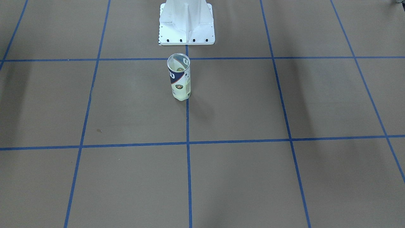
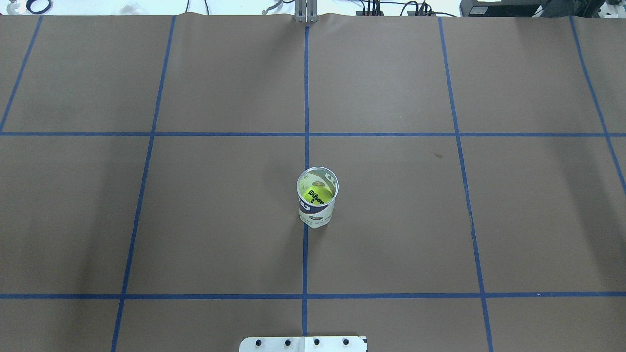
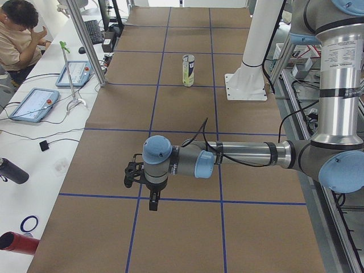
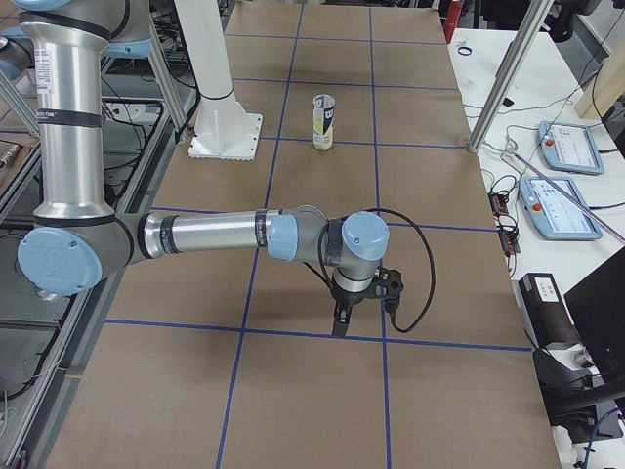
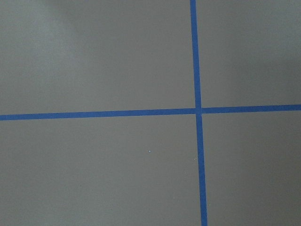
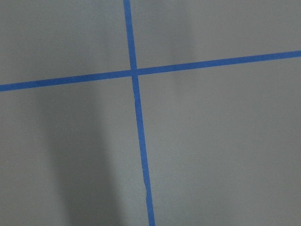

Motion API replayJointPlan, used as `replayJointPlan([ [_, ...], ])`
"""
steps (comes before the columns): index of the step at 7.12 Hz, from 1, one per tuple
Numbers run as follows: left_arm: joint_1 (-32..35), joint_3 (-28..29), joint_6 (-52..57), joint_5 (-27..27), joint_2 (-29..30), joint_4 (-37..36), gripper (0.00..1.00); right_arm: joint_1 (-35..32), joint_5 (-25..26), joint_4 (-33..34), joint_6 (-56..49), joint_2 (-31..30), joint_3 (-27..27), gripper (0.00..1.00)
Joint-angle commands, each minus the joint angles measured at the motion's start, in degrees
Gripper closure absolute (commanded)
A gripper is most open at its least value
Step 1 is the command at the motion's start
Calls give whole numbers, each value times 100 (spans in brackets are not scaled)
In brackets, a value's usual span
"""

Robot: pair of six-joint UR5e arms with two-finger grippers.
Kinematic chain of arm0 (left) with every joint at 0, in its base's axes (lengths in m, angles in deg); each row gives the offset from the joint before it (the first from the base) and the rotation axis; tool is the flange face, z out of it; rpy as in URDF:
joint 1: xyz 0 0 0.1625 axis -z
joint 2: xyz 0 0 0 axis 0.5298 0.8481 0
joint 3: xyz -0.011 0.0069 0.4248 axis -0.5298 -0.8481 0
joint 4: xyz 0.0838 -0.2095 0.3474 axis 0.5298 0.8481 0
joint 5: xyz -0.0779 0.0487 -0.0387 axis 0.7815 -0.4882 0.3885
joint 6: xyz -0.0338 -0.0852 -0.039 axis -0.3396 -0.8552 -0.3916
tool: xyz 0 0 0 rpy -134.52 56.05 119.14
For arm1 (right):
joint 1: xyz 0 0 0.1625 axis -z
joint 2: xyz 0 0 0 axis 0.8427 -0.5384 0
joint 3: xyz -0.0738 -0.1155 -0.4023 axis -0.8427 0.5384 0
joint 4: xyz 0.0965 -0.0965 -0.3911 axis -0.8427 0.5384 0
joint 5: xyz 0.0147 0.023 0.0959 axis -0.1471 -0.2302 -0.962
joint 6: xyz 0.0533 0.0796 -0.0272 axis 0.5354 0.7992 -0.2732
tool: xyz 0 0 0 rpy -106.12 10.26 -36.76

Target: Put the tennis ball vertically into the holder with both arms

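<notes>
The holder [image 1: 179,77], a clear tube with a silver rim and a white-and-navy label, stands upright on the brown table near the centre line. A yellow-green tennis ball [image 2: 315,195] lies inside it, seen through the open top of the holder [image 2: 318,198]. The left gripper [image 3: 153,202] shows only in the exterior left view, hanging low over the table far from the holder [image 3: 188,70]; I cannot tell whether it is open or shut. The right gripper [image 4: 339,322] shows only in the exterior right view, also far from the holder [image 4: 323,121]; I cannot tell its state. Both wrist views show only table and blue tape.
The white bolted base [image 1: 186,23] stands just behind the holder on the robot's side. Blue tape lines grid the table. A side bench with tablets [image 3: 33,104], a red bottle [image 3: 17,242] and an operator [image 3: 20,34] lies beyond the table's far edge.
</notes>
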Motion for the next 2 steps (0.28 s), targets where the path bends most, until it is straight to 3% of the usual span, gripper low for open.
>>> replayJointPlan([
  [1,0,-13,0,9,-100,-2,0,-4,-14,0,10,-11,-17,1],
  [2,0,-22,-9,9,-110,-2,0,-4,-14,-9,10,-2,-17,0],
])
